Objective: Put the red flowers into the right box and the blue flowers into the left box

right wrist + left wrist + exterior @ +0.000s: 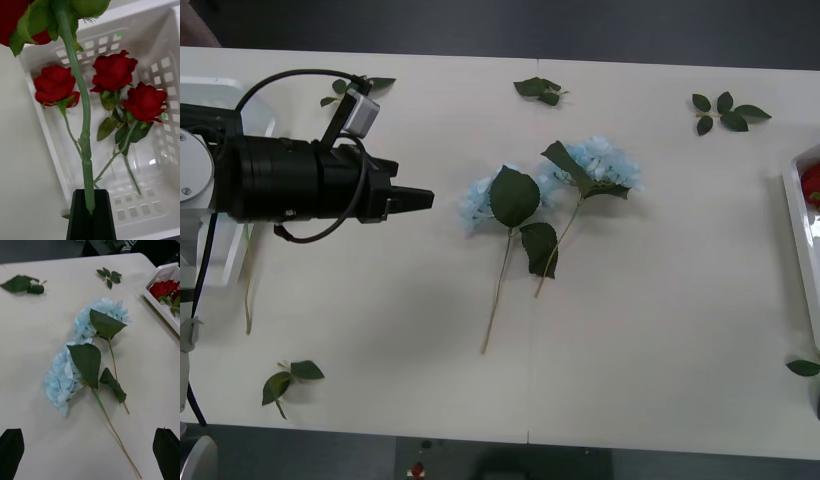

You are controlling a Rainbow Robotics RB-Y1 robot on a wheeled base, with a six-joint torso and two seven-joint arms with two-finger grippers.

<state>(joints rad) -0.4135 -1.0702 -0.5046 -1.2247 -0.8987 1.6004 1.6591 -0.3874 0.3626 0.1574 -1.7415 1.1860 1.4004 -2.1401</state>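
Blue flowers [80,360] ahead of released left end effector [90,453] | right end effector [90,210] grasping rose stem [80,112] over right box [165,123]

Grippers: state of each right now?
Left gripper: open, empty, just short of the blue flowers.
Right gripper: shut on a red flower stem, over the right box.

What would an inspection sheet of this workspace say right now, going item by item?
Surface: white table, seam down the middle.
Job's things: two blue flowers lie mid-table, side by side; three red flowers lie in the right box; a fourth red rose stem is held over it.
Clutter: loose leaf sprigs near the table edges.
Grippers: left gripper open, facing the blue flowers; right gripper shut on the stem.
Cables: black cable loops over the left arm.
Surroundings: dark floor and black equipment beyond the table.
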